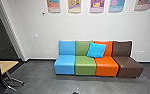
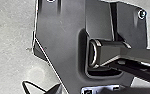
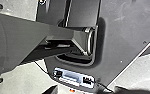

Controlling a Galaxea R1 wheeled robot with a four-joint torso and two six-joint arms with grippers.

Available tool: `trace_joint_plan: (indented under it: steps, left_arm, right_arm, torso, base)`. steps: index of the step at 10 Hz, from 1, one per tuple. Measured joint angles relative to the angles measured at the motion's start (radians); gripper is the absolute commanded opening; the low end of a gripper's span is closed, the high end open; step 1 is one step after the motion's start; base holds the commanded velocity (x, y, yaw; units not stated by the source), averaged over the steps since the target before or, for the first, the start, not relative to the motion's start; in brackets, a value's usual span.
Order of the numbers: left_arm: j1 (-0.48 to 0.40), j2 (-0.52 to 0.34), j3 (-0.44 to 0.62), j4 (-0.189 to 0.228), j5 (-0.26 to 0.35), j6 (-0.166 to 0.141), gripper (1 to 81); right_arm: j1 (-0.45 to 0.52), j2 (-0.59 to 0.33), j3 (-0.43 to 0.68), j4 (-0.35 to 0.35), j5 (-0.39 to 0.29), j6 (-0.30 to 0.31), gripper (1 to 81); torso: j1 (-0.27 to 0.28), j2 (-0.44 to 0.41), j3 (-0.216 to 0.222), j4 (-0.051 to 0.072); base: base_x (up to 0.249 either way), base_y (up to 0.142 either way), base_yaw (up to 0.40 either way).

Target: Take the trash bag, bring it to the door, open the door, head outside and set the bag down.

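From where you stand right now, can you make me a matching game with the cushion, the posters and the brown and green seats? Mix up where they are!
Things:
1. Cushion
2. Brown seat
3. Green seat
4. Posters

Places:
A. High on the wall
B. Leaning against two seat backs
C. Between the blue seat and the orange seat
D. At the right end of the row

Right pairs: 1-B, 2-D, 3-C, 4-A

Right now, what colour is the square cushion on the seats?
The square cushion is bright blue, best seen in the head view.
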Motion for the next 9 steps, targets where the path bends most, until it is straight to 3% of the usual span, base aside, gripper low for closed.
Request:
trace_joint_plan:
  steps: [9]
  left_arm:
    - [0.0,0.0,0.0,0.0,0.0,0.0,81.1]
  right_arm:
    - [0.0,0.0,0.0,0.0,0.001,0.0,81.1]
  torso:
    - [0.0,0.0,0.0,0.0]
  base:
    - [0.157,0.0,0.0]
